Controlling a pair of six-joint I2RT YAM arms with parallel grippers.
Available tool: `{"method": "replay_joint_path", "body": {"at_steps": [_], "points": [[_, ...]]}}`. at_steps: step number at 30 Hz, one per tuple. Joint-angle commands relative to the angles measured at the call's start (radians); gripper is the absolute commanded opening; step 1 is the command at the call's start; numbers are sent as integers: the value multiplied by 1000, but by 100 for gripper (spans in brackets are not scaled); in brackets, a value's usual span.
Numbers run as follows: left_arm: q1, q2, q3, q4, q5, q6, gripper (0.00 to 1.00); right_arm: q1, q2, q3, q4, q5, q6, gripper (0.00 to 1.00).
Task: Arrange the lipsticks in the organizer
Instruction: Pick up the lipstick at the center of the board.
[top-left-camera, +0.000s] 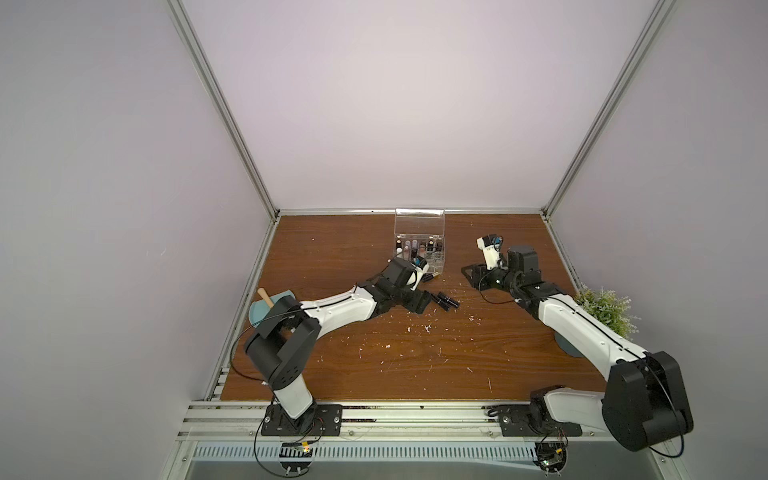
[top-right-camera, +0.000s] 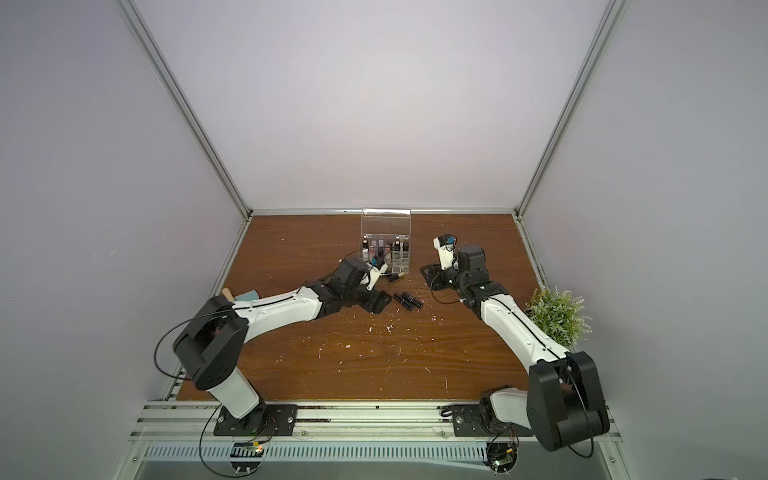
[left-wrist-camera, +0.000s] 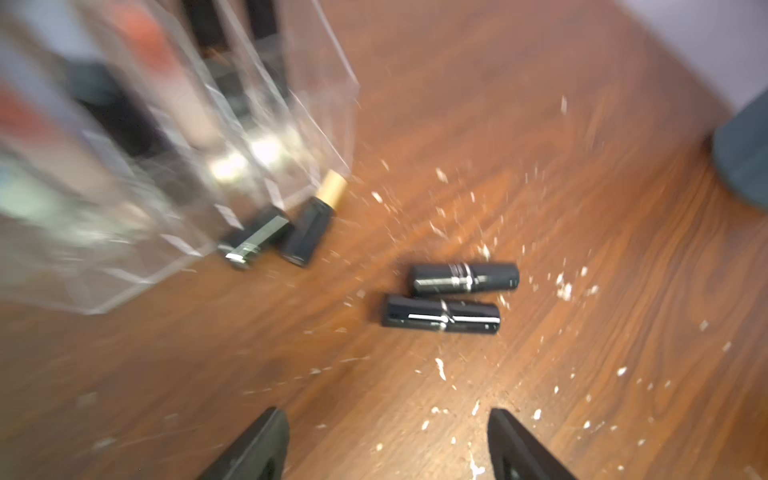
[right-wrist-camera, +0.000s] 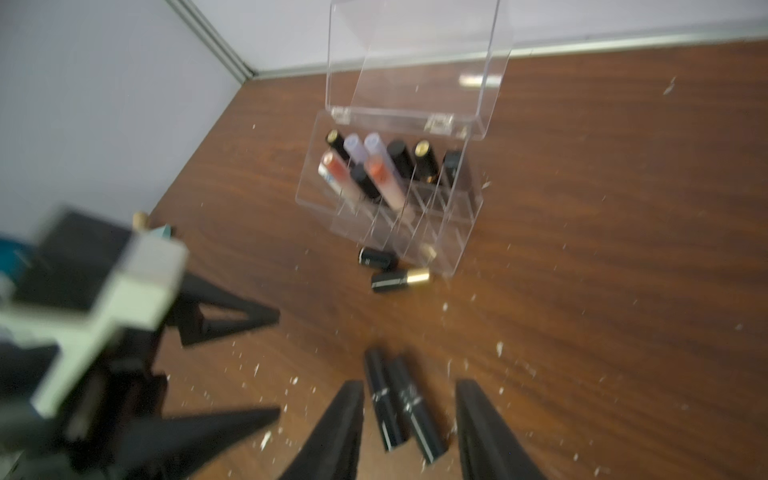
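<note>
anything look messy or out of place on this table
Yes. White flecks litter the brown wooden tabletop. Four lipstick tubes lie on their sides outside the clear acrylic organizer: two black tubes side by side, and a black tube and gold-ended tube by its front wall.

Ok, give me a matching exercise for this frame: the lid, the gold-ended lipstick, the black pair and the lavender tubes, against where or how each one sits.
Things
1. lid
2. gold-ended lipstick
3. black lipstick pair
4. lavender tubes

Places or states
A. standing in the organizer, in the row by the hinge
B. lying side by side on the table, away from the organizer
C. swung open
D. lying close by the organizer's front wall

Pairs: 1-C, 2-D, 3-B, 4-A
</note>
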Motion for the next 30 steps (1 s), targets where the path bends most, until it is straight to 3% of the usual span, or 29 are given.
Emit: {"method": "replay_joint_path", "body": {"at_steps": [1, 5, 11, 14, 30], "points": [[12, -110, -59, 128, 9, -92, 79, 47, -41, -51, -91, -36, 5, 39], [33, -245, -137, 195, 31, -155, 79, 131, 9, -71, -111, 19, 15, 34], [95, -387, -254, 316, 145, -250, 79, 135, 59, -121, -64, 23, 40, 31], [100, -430, -278, 318, 154, -254, 79, 135, 89, -115, -65, 84, 31, 31], [100, -492, -305, 304, 167, -237, 79, 135, 258, 8, -76, 202, -55, 40]]}}
